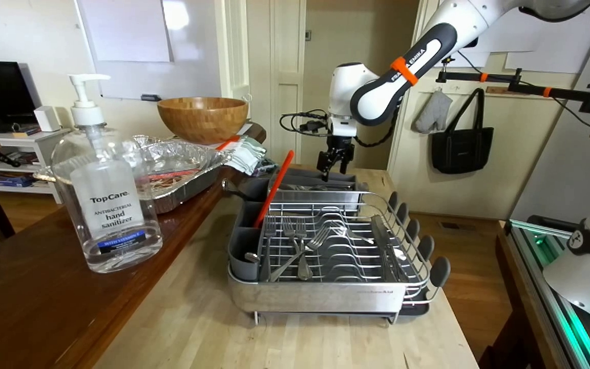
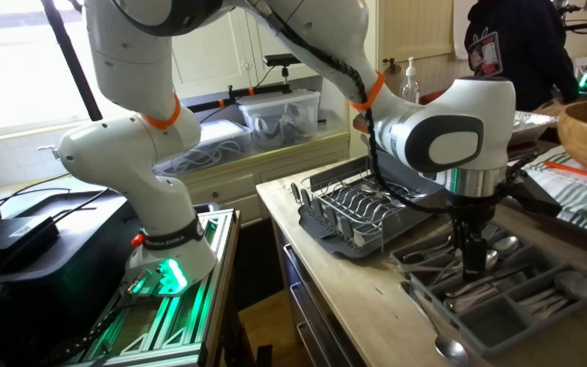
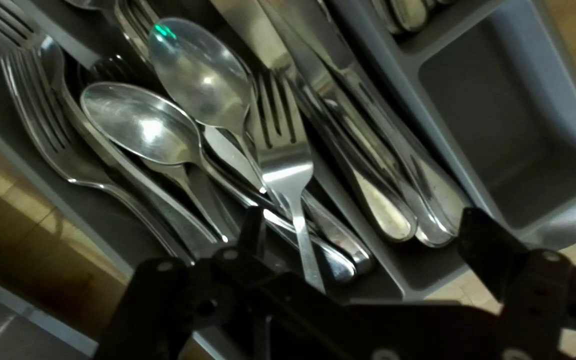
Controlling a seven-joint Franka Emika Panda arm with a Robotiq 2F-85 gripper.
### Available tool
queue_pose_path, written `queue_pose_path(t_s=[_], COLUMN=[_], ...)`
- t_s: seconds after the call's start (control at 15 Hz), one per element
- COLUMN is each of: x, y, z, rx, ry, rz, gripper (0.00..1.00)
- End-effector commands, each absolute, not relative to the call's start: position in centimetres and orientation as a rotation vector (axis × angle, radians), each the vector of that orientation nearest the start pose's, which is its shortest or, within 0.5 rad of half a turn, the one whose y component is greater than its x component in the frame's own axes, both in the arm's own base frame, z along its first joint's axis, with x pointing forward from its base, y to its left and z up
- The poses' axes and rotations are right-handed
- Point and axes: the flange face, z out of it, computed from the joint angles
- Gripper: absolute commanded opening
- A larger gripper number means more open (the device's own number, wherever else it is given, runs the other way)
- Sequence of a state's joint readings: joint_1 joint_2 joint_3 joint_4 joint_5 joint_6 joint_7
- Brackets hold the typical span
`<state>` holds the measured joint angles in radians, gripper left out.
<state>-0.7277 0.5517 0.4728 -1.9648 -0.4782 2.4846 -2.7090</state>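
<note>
Two black, jointed fingers (image 3: 488,245) stand spread over a matte grey, compartmented tray (image 3: 488,110) on the pale wooden table (image 2: 365,280); inside, a slender metal fork (image 3: 287,162) lies among glossy, oval-bowled spoons (image 3: 200,70), beside smooth, round-ended metal knives (image 3: 420,175).

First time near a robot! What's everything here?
Cutlery tray: 1, grey, on counter
Dish rack: 1, silver and grey, on counter
Forks, table knives: several, silver, cutlery tray and dish rack
Spoons: several, silver, cutlery tray and counter
Hand sanitizer bottle: 1, clear, on dark tabletop
Foil pan: at least 1, silver, on dark tabletop
Wooden bowl: 1, brown, by foil pan
Striped towel: 1, white and green, by wooden bowl
Long utensils: at least 2, orange-red, dish rack and striped towel
Tote bag: 1, black, hanging, background
Oven mitt: 1, grey, hanging
Storage bins: 2, clear, background
Person: at least 1, dark-clothed, background
Robot arm: 1, white, over counter
Gripper: 1, black, open over cutlery tray
</note>
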Motion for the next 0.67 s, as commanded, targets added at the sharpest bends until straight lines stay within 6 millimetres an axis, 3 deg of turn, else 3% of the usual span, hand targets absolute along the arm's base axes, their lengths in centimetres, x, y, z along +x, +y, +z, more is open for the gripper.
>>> queue_pose_path(t_s=[0.0, 0.13, 0.2, 0.27, 0.4, 0.47, 0.53, 0.6], x=[59.7, 59.9, 59.7, 59.8, 59.8, 59.7, 59.8, 59.7], y=[-15.3, -14.5, -14.1, -13.8, -13.4, -13.3, -13.1, -13.1], z=[22.4, 22.0, 22.1, 21.8, 21.3, 21.3, 21.0, 20.8], rx=[0.568, 0.571, 0.579, 0.589, 0.601, 0.610, 0.617, 0.621], ry=[3.022, 3.025, 3.033, 3.038, 3.041, 3.046, 3.047, 3.051], rz=[-0.095, -0.112, -0.115, -0.129, -0.144, -0.152, -0.157, -0.163], gripper=[0.89, 0.82, 0.73, 0.74, 0.59, 0.62, 0.58, 0.48])
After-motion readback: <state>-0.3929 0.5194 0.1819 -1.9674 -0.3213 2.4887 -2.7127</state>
